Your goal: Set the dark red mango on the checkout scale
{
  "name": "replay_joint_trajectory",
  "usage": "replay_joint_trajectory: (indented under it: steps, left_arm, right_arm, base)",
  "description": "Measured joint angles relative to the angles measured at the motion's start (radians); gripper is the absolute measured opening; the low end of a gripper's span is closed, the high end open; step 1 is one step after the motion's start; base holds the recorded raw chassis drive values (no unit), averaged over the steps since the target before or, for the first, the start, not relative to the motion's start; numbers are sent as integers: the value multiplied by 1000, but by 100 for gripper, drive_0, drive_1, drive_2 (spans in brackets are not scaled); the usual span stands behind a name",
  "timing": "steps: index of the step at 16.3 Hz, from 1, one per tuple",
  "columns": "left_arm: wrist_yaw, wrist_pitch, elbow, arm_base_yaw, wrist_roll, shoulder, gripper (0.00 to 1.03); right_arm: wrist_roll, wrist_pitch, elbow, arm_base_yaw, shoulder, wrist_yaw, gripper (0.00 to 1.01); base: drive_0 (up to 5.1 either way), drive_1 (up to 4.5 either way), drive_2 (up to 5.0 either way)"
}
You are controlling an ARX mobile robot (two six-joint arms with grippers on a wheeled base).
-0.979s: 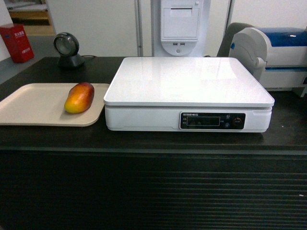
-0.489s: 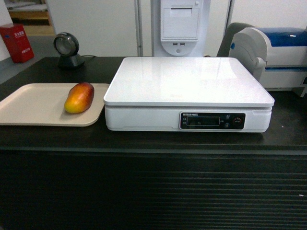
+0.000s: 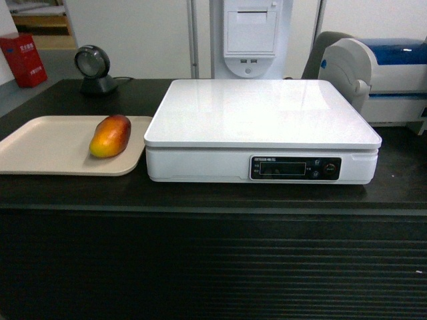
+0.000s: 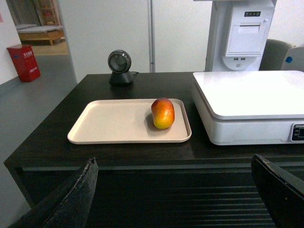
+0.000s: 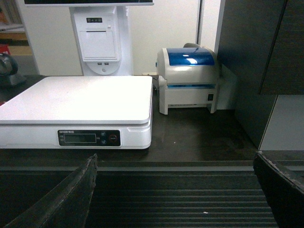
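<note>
Both grippers are held low before the checkout (image 3: pixel 213 200) — left gripper (image 4: pixel 175 190) and right gripper (image 5: pixel 175 190) with jaws spread wide, nothing between them. The mango (image 3: pixel 111 135) lies on the tray (image 3: pixel 40 150) at the scale's (image 3: pixel 261 127) 9 o'clock — long axis from 7 to 1 o'clock in the head view, red end farthest.

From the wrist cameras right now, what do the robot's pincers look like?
Only finger edges show: the left pincer and right pincer each have two dark, matte black fingers with rough, worn-looking rims, curving into the lower corners. No cables or markings are visible.
</note>
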Motion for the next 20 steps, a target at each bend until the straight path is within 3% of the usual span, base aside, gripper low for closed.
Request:
replay_joint_trajectory:
  steps: [6,7,8,9,10,13,14,17,20]
  left_arm:
    - [0,0,0,0,0,0,98]
    - [-122,-119,46,-42,-49,68,98]
    - [-194,-73,105,-34,-82,234,98]
    - [-170,47,174,34,-87,386,98]
    - [-110,172,230,91,-86,513,98]
    - [83,474,406,172,-47,975,98]
    - [117,530,496,179,-31,1130,98]
    - [184,482,821,150,2,1516,98]
    - [188,384,1101,101,45,1829,98]
  right_arm:
    - [0,0,0,0,0,0,98]
    - [0,0,0,0,0,0,98]
    - [0,0,0,0,0,-2,98]
    - [0,1,0,0,0,0,98]
    - [0,0,0,0,0,0,98]
    - [0,0,0,0,0,0,98]
    - [0,0,0,0,0,0,98]
    - [0,0,0,0,0,0,98]
    - [0,0,0,0,0,0,98]
  base:
    - [0,0,0]
    - [0,0,0]
    - [0,0,0]
    - [0,0,0]
    - [0,0,0]
    - [0,0,0]
    - [0,0,0]
    - [0,0,0]
    - [0,0,0]
